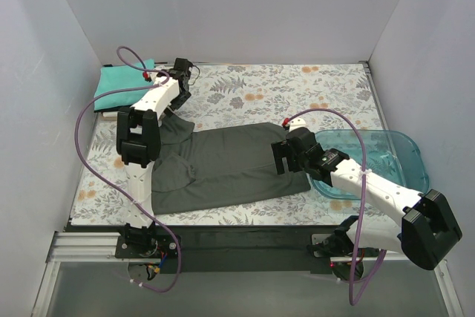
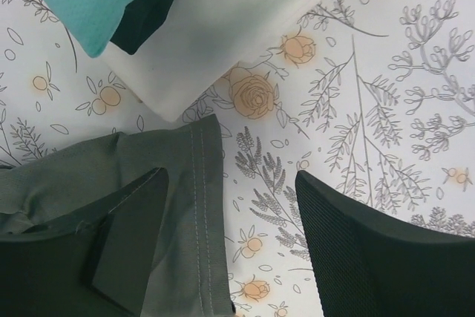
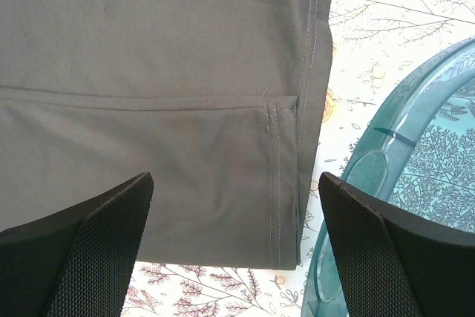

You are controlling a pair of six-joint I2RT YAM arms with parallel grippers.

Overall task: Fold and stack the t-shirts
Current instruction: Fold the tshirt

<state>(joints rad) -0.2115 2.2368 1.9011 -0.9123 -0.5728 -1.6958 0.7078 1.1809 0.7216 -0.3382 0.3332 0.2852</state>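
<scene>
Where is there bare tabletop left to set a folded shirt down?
Bare floral tablecloth runs along the far edge, between the folded shirt stack and the blue-green tub. The grey t-shirt covers the centre, and the tub fills the right side.

spread t-shirt (image 1: 223, 165) mid table (image 1: 297, 87), folded tee stack (image 1: 122, 87) at far-left corner just behind its sleeve, plastic tub (image 1: 404, 155) just right of shirt hem, L gripper (image 1: 182, 73) above sleeve, R gripper (image 1: 282, 155) above hem

Lab booth: white walls (image 1: 223, 5), aluminium rail (image 1: 89, 243)
</scene>
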